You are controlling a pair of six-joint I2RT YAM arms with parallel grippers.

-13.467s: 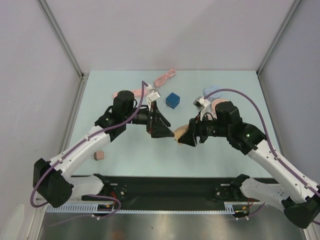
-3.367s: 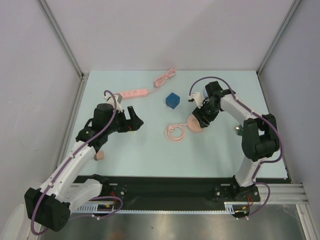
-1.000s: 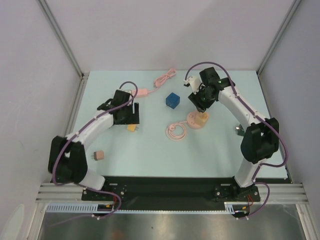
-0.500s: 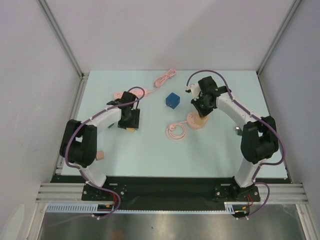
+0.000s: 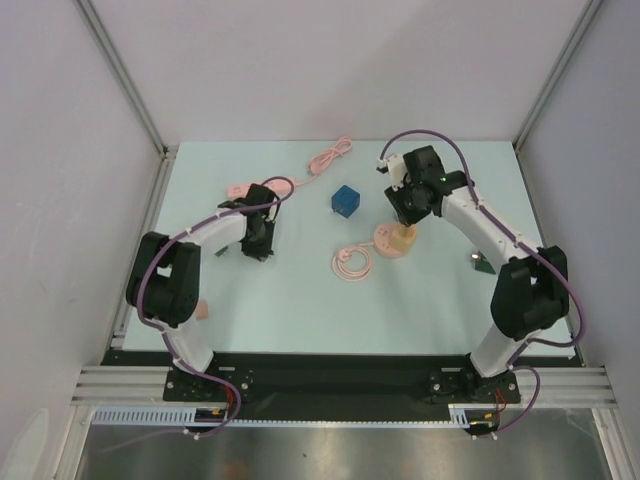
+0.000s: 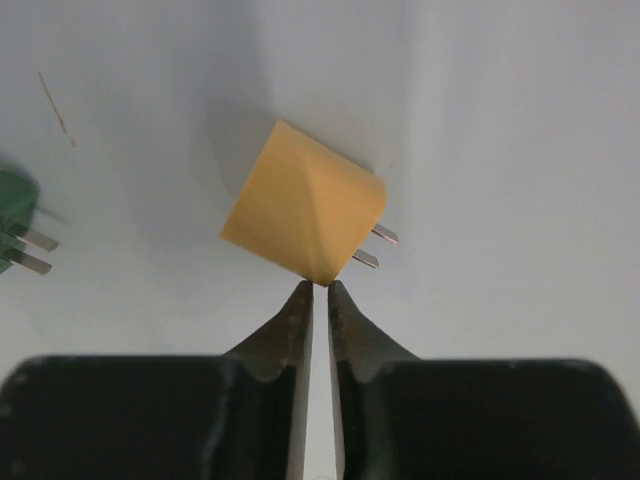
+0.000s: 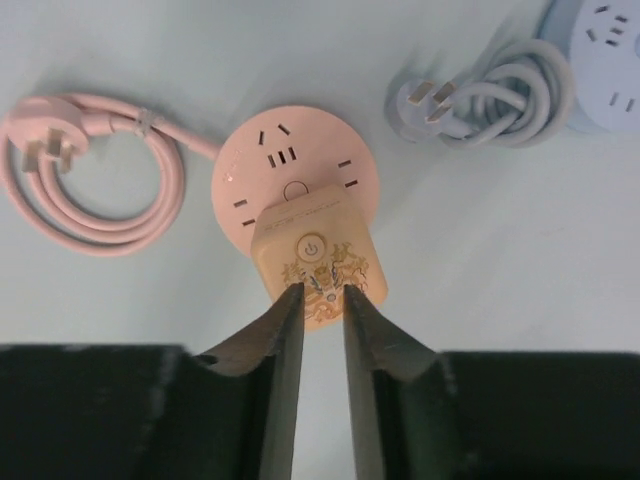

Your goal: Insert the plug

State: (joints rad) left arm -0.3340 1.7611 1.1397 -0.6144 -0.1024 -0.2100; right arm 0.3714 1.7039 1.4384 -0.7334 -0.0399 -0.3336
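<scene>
An orange cube plug point(image 6: 300, 215) lies on the table with its two prongs pointing right. My left gripper point(image 6: 318, 287) is shut right at the plug's near corner, with nothing between its fingers; in the top view the left gripper point(image 5: 258, 247) covers the plug. A beige plug adapter point(image 7: 312, 240) stands in the round pink socket point(image 7: 290, 160). My right gripper point(image 7: 316, 290) hovers above the adapter, jaws parted by a narrow gap and holding nothing. In the top view the right gripper point(image 5: 404, 217) sits over the adapter point(image 5: 403, 237) and the socket point(image 5: 385, 247).
The socket's pink cable point(image 5: 350, 264) lies coiled to its left. A blue cube point(image 5: 345, 200) sits at mid-table. A pink power strip point(image 5: 237, 190) and a pink cord point(image 5: 330, 156) lie behind. A green plug point(image 6: 15, 215) lies left of the orange one. A grey cable point(image 7: 480, 95) is bundled beside a lavender strip point(image 7: 610, 45).
My left gripper has shut and settled over the orange plug without taking hold of it. The right gripper has moved above the adapter, which stays in the socket.
</scene>
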